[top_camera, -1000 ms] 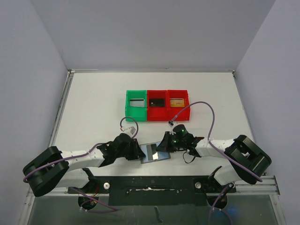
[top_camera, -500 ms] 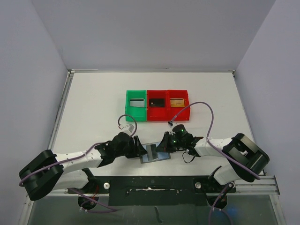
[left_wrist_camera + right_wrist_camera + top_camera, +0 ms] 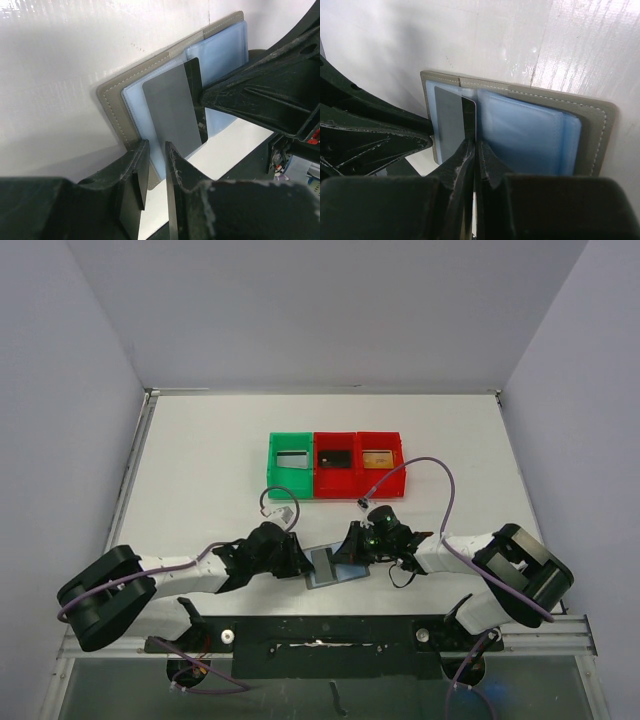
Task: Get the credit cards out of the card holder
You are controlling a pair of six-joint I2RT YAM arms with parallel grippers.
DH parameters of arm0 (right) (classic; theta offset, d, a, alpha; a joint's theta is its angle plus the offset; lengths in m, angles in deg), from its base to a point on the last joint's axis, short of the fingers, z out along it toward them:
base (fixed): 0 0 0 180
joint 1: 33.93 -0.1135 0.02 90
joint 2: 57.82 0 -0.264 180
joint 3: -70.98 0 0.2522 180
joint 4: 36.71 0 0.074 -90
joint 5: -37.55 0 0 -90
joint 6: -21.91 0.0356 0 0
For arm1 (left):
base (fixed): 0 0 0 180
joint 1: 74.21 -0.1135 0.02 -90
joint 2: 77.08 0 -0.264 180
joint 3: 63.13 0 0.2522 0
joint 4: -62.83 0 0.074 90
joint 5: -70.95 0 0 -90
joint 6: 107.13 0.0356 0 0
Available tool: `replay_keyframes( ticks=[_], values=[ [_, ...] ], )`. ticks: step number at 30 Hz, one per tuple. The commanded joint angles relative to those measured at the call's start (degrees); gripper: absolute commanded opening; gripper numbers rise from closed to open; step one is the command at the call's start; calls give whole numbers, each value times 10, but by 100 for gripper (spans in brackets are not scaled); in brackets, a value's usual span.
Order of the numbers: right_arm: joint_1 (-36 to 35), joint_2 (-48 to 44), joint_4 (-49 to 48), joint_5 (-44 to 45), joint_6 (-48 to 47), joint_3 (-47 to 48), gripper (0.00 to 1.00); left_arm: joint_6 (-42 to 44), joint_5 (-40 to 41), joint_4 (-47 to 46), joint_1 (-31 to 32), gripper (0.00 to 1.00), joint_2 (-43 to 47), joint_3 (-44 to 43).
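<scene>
The card holder (image 3: 347,571) lies open on the table near the arms, grey outside (image 3: 112,105) with bluish pockets (image 3: 530,135). A silvery-grey credit card (image 3: 170,110) with a dark stripe along one side sits on its left pocket (image 3: 449,120). My right gripper (image 3: 475,145) is shut at the card's striped edge, which runs into the seam of its jaws. My left gripper (image 3: 156,155) stands at the holder's left edge (image 3: 303,562), its jaws a narrow gap apart. The holder's edge shows in that gap. Whether they pinch it I cannot tell.
Three small bins stand in a row behind the holder: a green bin (image 3: 272,468) with a greyish card in it, a red bin (image 3: 336,480) with a black card, and a second red bin (image 3: 403,472) with a tan card. White walls close in the table.
The left gripper nudged toward the holder, its jaws widened and then narrowed again. The right gripper stayed shut at the card and barely moved.
</scene>
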Motion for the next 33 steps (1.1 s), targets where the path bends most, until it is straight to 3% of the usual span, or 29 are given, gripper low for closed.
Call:
replay_keyframes(
  ticks=[1, 11, 14, 23, 29, 33],
  values=[
    [-5, 5, -30, -11, 0, 9, 3, 1, -6, -35, 5, 18, -7, -23],
    [-4, 8, -67, -32, 11, 0, 9, 22, 11, 19, 11, 3, -32, -42],
    [-4, 0, -68, -27, 14, -5, 0, 25, 16, 34, 11, 1, -36, -44],
    [36, -68, 5, -12, -13, -23, 0, 31, 33, 59, 12, 0, -38, -47],
    [43, -65, 8, -29, -20, -25, 0, 32, 32, 57, 13, 0, -34, -53],
    [43, -59, -4, -33, -14, -26, 0, 41, 48, 80, 16, 21, -9, -80]
  ],
)
